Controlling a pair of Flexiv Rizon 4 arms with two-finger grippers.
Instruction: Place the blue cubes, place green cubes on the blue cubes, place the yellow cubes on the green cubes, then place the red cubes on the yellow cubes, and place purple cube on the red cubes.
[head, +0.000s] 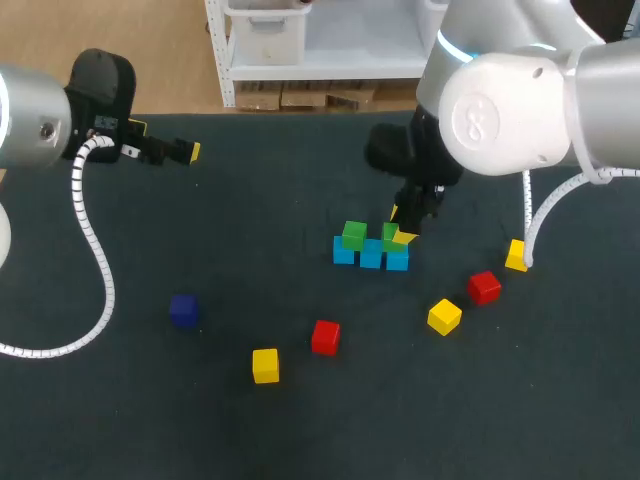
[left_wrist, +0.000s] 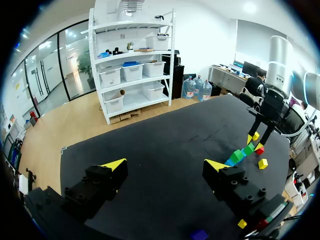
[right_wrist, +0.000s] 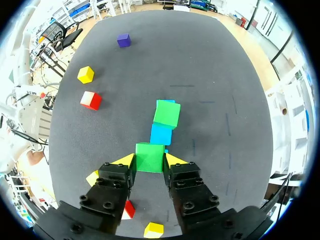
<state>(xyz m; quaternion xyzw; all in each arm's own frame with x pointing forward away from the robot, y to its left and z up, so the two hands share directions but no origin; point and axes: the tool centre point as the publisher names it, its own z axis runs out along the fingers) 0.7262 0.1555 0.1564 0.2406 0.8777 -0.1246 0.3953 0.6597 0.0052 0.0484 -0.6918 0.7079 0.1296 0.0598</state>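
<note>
The right gripper clamps a green cube between both fingers over one end of the row of blue cubes. A second green cube sits on the row's other end. The left gripper hangs open and empty, well apart.

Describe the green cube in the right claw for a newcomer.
Mid-table lies a row of blue cubes. Over its end nearer the right arm is the green cube, pinched between the right claw's yellow tips. The other green cube stands untouched.
</note>
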